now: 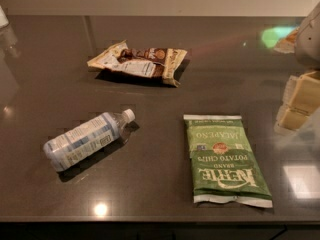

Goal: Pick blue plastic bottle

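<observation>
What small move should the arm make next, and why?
Probably swing the gripper left toward the blue plastic bottle: the gripper sits at the right edge of view, far from the bottle, which lies on its side at the left, beyond the green jalapeño chip bag.

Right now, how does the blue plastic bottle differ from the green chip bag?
The blue plastic bottle is a rounded clear cylinder, white-capped; the green chip bag is a flat pouch. The bottle lies diagonally, cap toward the back right; the bag runs front to back, print upside down. The bottle sits left; the bag right, nearer the gripper at the right edge. Both lie on the dark countertop, untouched.
</observation>
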Robot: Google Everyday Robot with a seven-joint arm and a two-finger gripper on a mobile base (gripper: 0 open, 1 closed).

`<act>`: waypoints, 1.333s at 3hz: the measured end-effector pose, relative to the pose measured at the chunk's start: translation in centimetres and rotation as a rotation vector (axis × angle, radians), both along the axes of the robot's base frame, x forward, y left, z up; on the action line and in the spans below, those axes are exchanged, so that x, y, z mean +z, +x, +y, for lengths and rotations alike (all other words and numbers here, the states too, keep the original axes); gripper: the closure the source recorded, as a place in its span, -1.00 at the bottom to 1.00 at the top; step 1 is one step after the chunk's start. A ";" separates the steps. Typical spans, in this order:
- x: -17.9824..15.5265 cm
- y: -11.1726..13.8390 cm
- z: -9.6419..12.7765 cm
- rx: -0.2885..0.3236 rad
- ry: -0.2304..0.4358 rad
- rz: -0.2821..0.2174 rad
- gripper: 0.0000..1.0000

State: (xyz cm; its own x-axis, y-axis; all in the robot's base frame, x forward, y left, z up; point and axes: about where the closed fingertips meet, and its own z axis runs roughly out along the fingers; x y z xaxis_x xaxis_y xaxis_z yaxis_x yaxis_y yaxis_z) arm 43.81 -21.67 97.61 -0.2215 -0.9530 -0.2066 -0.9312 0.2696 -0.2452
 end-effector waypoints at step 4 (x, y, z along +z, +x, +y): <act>-4.3 4.2 12.0 0.159 0.021 0.062 -1.00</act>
